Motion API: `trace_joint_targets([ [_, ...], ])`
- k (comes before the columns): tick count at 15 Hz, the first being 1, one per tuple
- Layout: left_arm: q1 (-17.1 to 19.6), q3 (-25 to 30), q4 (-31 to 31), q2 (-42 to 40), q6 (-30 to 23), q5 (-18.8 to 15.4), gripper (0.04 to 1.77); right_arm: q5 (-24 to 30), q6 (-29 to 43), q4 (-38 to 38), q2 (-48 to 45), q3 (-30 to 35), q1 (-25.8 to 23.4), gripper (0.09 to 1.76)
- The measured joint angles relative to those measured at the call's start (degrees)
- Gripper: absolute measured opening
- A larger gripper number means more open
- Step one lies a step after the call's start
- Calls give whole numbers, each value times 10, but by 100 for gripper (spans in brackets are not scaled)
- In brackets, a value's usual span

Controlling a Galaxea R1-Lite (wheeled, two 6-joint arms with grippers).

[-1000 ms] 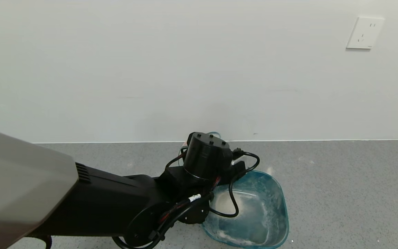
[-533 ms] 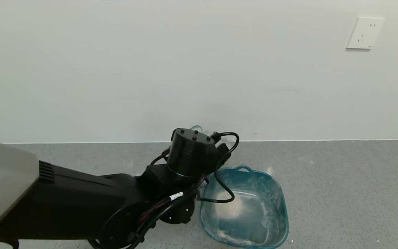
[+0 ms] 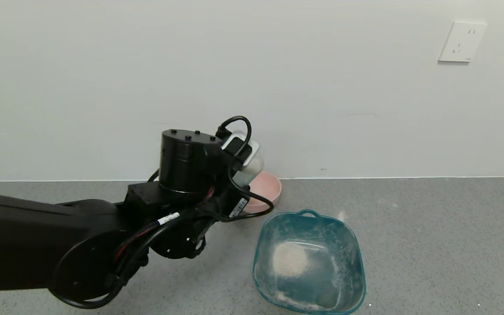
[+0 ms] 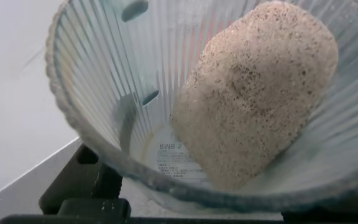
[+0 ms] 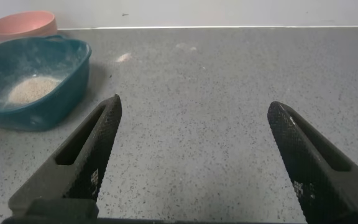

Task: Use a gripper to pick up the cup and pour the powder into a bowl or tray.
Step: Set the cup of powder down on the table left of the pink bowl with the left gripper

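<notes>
My left gripper [image 3: 239, 162] is shut on the cup [image 3: 250, 163], a clear ribbed glass. It holds the cup in the air, above and to the left of the teal basin [image 3: 351, 245], near the wall. In the left wrist view the cup [image 4: 98, 81] fills the picture, with a clump of beige powder [image 4: 253, 93] lying against its side. A small pale pile of powder [image 3: 288, 259] lies in the basin. My right gripper [image 5: 194, 149] is open and empty, well above the grey counter, with the basin [image 5: 55, 93] off to one side.
A small pink bowl [image 3: 264, 189] stands by the wall just behind the basin, partly hidden by my left wrist; it also shows in the right wrist view [image 5: 23, 25]. The white wall with a socket [image 3: 462, 41] closes the back. Grey counter [image 3: 431, 245] lies to the right.
My left arm has moved left and up, away from over the basin, with the cup still in its grip. The pink bowl and the basin's powder pile have come into view.
</notes>
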Motion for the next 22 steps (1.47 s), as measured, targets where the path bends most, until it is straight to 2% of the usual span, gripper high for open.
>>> trace_joint_targets([
  [4,37,65,-1,-58,-65,-102,132,0,0,0,0,0,0,171],
  [8,98,122,-2,-104,-145,-228,132,0,0,0,0,0,0,171],
  [10,131,138,-3,-114,-176,-281,132,0,0,0,0,0,0,171],
  [11,149,145,-13,-116,-186,-301,132,0,0,0,0,0,0,171],
  [13,180,163,-75,-111,-198,-337,132,0,0,0,0,0,0,171],
  [17,215,195,-186,-51,-203,-350,132,0,0,0,0,0,0,171],
  [20,225,202,-286,21,-206,-347,132,0,0,0,0,0,0,171],
  [22,228,200,-324,69,-208,-337,132,0,0,0,0,0,0,171],
])
